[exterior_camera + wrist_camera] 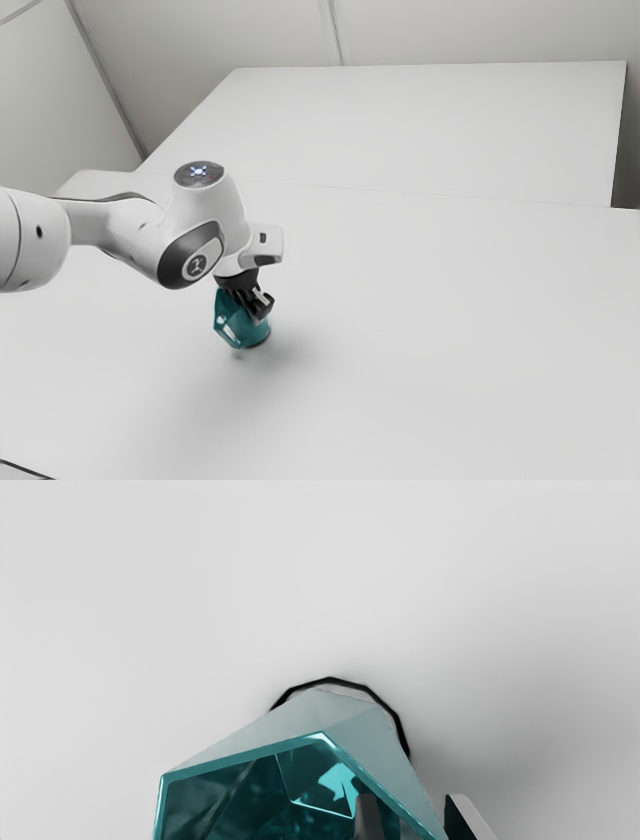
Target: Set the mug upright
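The table [420, 330] was a plain, pale, matte surface, with soft shading around the mug [247, 326]. A second pale worktop [430, 125] lay beyond a thin seam. Behind stood light grey walls [480, 28], with a narrow upright strip [336, 30] and, at the exterior view's left, a dark corner line. A dark line crossed the nearest left corner of that view.

The teal, faceted mug was found at the table, its mouth up toward the claw and its dark-edged base down. Whether its base sat flat could not be determined. The claw [262, 308] was pinching the mug's wall, one finger [369, 817] inside the mouth, the other [470, 820] outside.
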Available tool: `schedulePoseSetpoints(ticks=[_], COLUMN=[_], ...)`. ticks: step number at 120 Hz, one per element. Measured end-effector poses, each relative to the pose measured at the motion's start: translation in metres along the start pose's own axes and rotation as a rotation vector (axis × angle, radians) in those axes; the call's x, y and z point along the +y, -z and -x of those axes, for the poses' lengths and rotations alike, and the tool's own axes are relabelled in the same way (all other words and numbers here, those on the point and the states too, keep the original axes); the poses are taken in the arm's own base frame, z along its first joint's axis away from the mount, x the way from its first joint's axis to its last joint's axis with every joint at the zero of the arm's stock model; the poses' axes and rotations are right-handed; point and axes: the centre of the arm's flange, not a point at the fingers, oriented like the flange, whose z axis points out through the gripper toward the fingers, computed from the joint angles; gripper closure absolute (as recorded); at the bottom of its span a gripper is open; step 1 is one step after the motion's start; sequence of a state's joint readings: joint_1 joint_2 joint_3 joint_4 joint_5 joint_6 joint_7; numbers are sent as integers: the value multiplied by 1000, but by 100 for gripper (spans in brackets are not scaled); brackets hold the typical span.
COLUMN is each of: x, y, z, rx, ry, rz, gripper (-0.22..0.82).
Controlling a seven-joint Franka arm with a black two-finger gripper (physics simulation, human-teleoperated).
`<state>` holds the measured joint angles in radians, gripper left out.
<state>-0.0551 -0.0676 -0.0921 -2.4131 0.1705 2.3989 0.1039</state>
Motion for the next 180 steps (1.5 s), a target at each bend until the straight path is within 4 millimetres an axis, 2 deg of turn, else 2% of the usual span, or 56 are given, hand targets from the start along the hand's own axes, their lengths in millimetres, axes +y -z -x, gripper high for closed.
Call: schedulePoseSetpoints(ticks=[14,24,37,52,86,100,148,180], x=[-1,-1,-1,-2,-11,-14,-43,-64], y=[10,18,27,40,92,104,160,234], z=[-1,-2,-3,-11,-33,-38,-75,-81], rx=[22,36,52,70,49,20,-39,-10], ry=[8,12,15,21,106,137,202,232], rz=[-2,-4,-8,-6,64,93,133,128], gripper=[37,25,16,10,4,3,2,2])
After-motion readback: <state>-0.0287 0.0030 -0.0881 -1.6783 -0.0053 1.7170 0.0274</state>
